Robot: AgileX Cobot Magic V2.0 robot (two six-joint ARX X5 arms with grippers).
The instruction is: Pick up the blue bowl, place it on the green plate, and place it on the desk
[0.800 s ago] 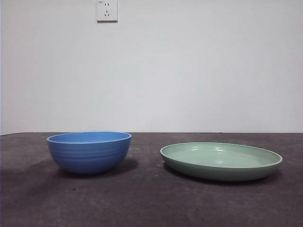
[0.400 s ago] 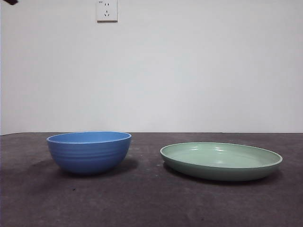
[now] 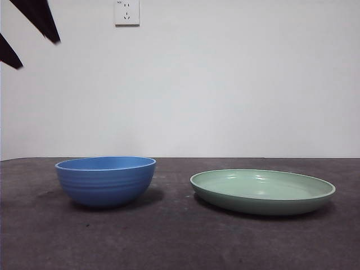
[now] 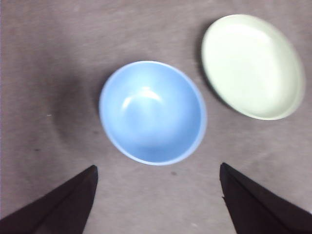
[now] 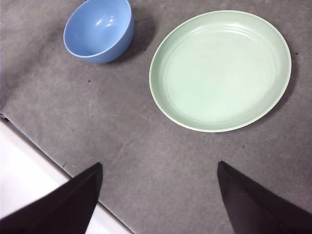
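The blue bowl (image 3: 106, 181) stands upright on the bench (image 3: 180, 236), on the left in the front view, with the green plate (image 3: 262, 192) to its right. The two are apart, with a strip of bare bench between their rims. Open bench lies in front of both. In the right wrist view the bench's near edge shows as a straight line against a pale floor (image 5: 29, 175), well clear of the bowl and the plate.

The left pincer (image 4: 158, 170) hangs above the bowl with its jaws spread wide, though narrower than the bowl's rim, and touches nothing; in the front view its two black tips show at the top left corner, high above the bowl. The right pincer (image 5: 158, 168) is also wide and empty, high over the bench near the plate.

The bowl is round and deep, medium blue, with faint horizontal ridges on its outer wall and a glossy, empty inside. The plate is wide, shallow, pale sage green, with a raised rim and faint rings inside.

The bench is dark grey-brown, matte and mottled. Behind it rises a plain white wall (image 3: 225, 84) with a white socket (image 3: 127, 12).
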